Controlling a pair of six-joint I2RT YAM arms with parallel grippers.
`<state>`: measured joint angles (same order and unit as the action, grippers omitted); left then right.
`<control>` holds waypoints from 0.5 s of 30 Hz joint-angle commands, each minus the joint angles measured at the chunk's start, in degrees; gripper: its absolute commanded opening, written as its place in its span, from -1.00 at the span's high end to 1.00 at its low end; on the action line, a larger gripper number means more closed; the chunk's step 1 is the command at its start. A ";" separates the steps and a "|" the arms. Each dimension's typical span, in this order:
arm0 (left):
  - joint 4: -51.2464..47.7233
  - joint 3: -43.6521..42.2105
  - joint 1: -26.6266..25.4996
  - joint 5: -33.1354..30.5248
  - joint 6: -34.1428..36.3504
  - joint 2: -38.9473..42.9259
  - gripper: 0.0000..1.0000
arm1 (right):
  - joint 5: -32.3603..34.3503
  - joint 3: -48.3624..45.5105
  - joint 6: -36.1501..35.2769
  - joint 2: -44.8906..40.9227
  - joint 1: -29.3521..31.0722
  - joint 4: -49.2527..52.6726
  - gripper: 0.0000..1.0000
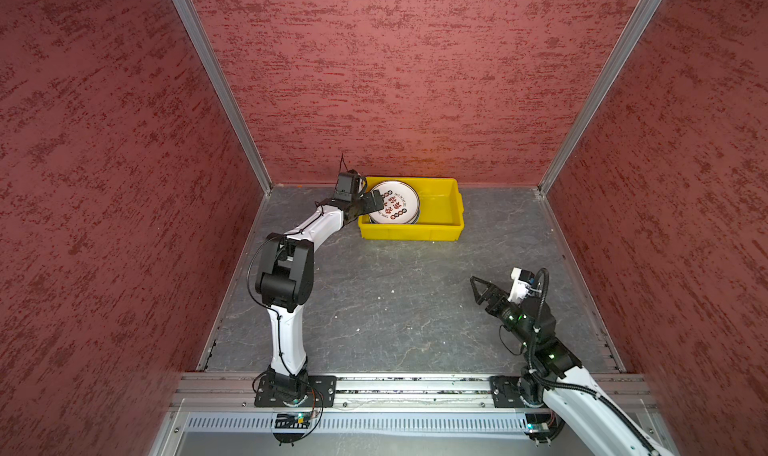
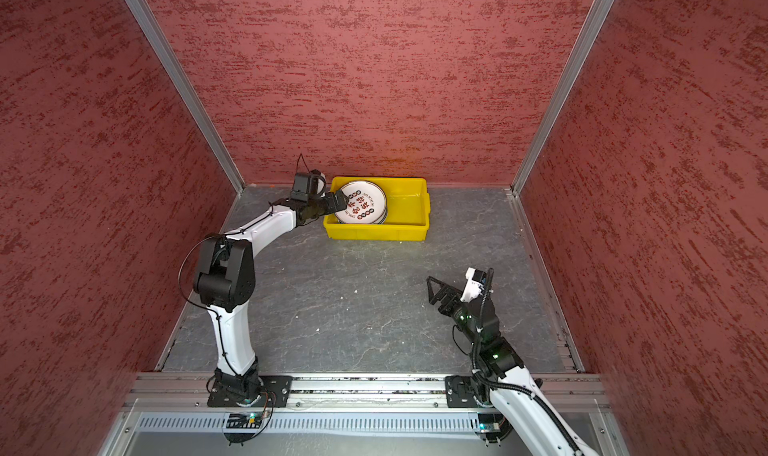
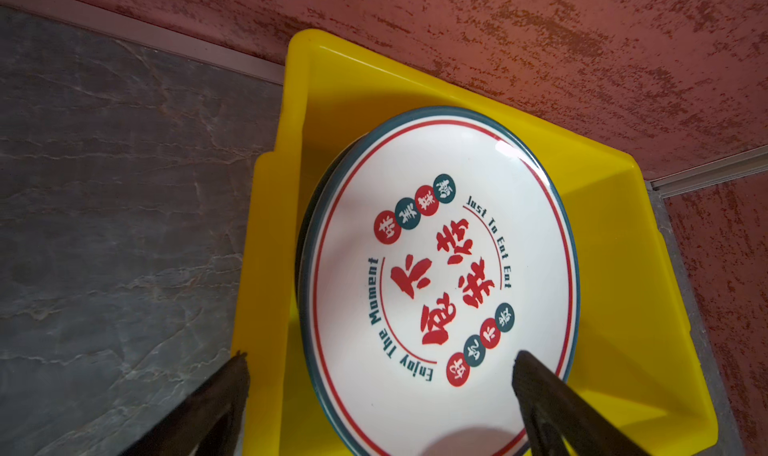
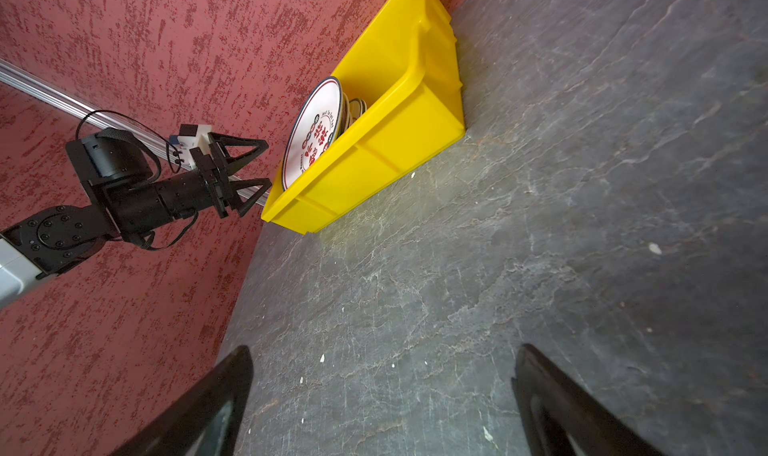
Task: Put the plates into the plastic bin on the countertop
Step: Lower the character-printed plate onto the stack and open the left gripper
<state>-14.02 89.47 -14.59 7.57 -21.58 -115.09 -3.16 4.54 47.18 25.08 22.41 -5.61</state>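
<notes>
Two top views, read together. Both show the left claw spread wide at the short end of the yellow bin, its tips reaching over the rim and holding nothing. A stack of plates fills the half of the bin directly ahead of this claw; the half farther from it is bare. The stack sits there, by judgement, because that end is the one the left arm reaches with least stretch. The right claw hangs equally wide and empty over the grey surface, well apart from the bin, presumably parked clear of the other arm's path.

Left wrist view. One finger lies outside the bin wall, over the surface; the other lies over the near edge of the top plate, white with a teal rim and red characters. Contact with the plate cannot be settled here. Rims of further plates show beneath it.

Right wrist view. Both fingers of the right claw frame bare surface, nothing between them. Far ahead, the top plate stands above the bin rim, carried by the plates below; the left claw sits beside the bin's end, jaws apart, a narrow gap showing before the plate. No plate is visible outside the bin, so the task appears at or near completion.
</notes>
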 commanded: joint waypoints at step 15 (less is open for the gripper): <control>24.38 -28.44 -3.73 -9.66 7.69 29.37 -0.99 | 9.10 2.53 -5.54 3.06 0.16 -5.63 -0.97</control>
<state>2.00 66.32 -18.11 2.07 -16.73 -91.24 1.15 4.78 45.04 27.00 22.41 -6.74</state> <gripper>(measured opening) 0.994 0.987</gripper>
